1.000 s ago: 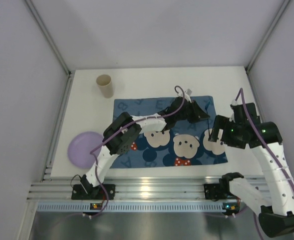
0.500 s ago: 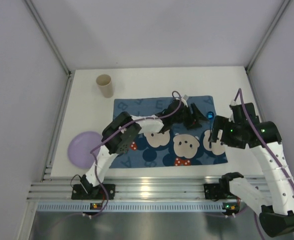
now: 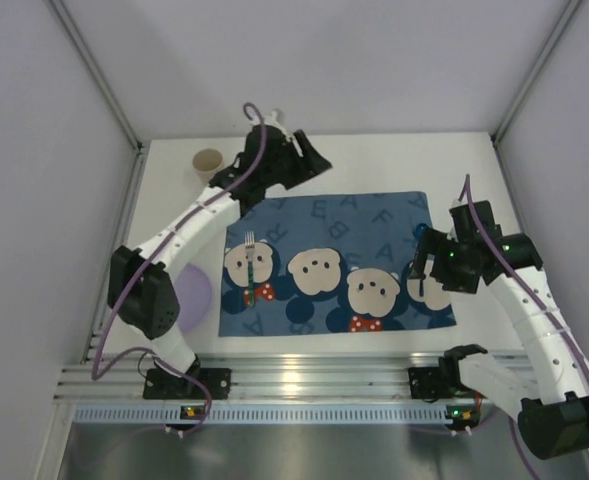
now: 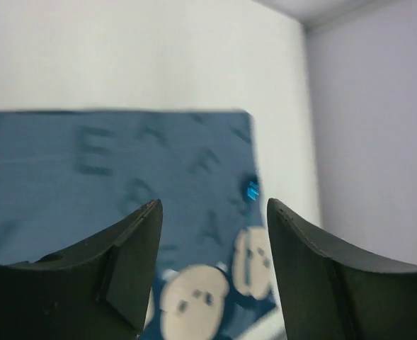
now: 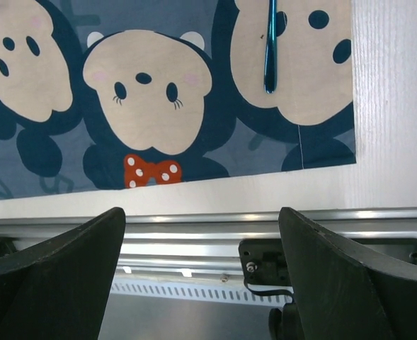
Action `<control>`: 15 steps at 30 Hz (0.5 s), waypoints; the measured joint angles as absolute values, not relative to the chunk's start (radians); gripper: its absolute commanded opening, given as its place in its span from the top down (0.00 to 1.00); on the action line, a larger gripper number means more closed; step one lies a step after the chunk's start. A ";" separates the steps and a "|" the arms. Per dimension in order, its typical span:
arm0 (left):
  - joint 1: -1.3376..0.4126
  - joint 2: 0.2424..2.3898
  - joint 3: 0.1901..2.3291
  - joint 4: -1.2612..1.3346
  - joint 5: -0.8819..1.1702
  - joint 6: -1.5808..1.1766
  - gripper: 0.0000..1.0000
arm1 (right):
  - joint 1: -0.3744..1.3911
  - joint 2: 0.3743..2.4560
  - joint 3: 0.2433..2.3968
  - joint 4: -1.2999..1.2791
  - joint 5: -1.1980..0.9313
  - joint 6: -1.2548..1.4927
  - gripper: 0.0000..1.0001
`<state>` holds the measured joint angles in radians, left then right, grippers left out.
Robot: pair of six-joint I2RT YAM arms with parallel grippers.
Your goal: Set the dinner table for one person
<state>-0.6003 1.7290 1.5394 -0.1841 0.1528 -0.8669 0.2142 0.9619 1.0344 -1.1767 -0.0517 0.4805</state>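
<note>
Nearest, just behind and below the right gripper (image 5: 201, 212): a silver rail (image 5: 194, 221) along the near edge of the table (image 5: 389, 106). Fingers (image 5: 52, 276) spread wide, nothing between them. Straight ahead of that gripper, on the blue mouse-print mat (image 5: 215, 152): a blue spoon (image 5: 270, 49), lengthwise on the rightmost mouse face, clear of both fingers. Well to its left, on the leftmost mouse face: a fork (image 3: 248, 268) with a green handle, pointing away. Farther left again, off the mat on bare white table: a purple plate (image 3: 196, 292), half hidden behind the left arm's elbow. Farther off, above the mat's far edge: the left gripper (image 4: 214, 205), likewise spread open and empty, raised over the table. Ahead of and below it in the wrist view: the mat's far right corner and a glint of the spoon. To its left in the top view: a cup (image 3: 206, 160), upright near the table's far left corner, partly covered by the arm.
</note>
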 measured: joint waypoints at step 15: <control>-0.173 1.801 1.705 -0.625 -0.290 -0.587 0.37 | 0.214 1.034 1.020 -1.119 -0.075 0.505 0.11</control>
